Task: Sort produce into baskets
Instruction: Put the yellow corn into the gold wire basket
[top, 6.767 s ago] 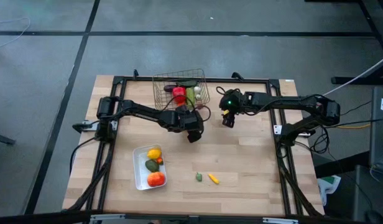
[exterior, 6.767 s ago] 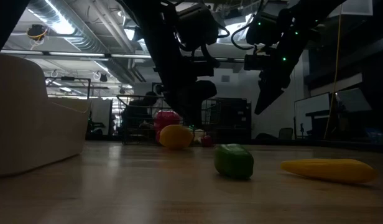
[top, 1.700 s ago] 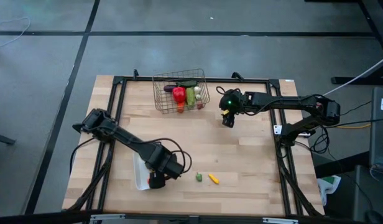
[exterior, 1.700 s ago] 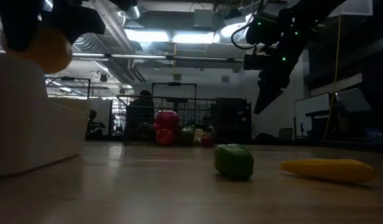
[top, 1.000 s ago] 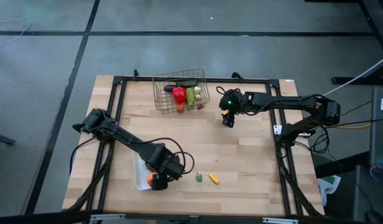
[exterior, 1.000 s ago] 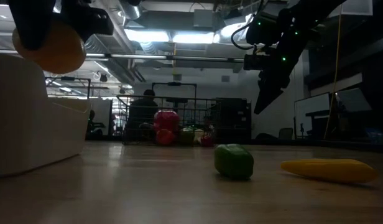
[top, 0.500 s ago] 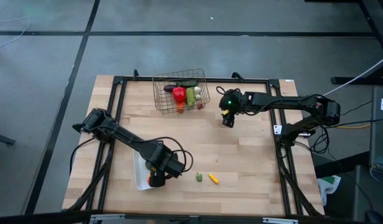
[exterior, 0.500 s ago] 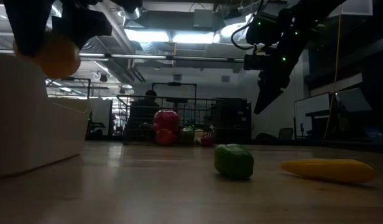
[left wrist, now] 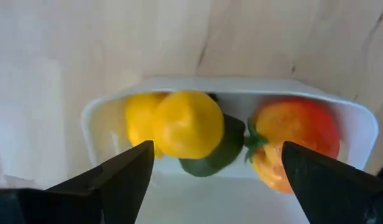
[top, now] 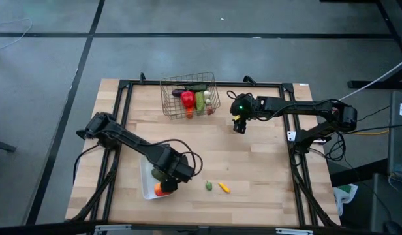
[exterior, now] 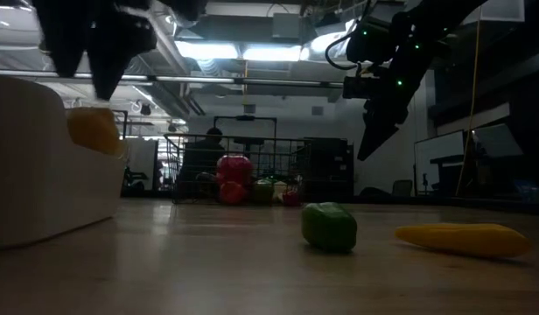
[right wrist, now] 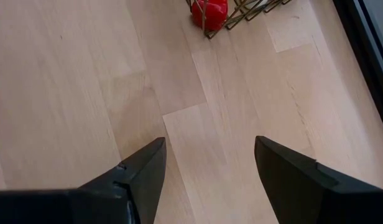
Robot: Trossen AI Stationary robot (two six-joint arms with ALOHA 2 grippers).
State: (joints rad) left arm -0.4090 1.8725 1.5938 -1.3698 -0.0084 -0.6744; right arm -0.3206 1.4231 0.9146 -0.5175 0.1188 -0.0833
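My left gripper [top: 173,173] hangs open over the white tray [top: 147,185] at the near left, just above a yellow lemon [left wrist: 188,124] that it does not touch. The lemon lies in the tray against a second lemon [left wrist: 137,119], a green avocado [left wrist: 211,157] and an orange tomato [left wrist: 292,144]. In the low view the lemon [exterior: 94,129] shows below the fingers [exterior: 101,54]. The wire basket [top: 190,96] at the far edge holds a red pepper [top: 188,99] and other vegetables. My right gripper [top: 238,126] hangs open and empty to the basket's right.
A small green piece [top: 208,186] and a long yellow piece [top: 223,187] lie loose on the wood to the right of the tray; they also show in the low view [exterior: 329,226] [exterior: 462,238]. A black frame [top: 123,88] runs round the table.
My left gripper has opened and let go of the yellow lemon, which has dropped from between the fingers into the white tray beside the other produce. The gripper has risen and gone toward the near edge. My right arm has kept still.
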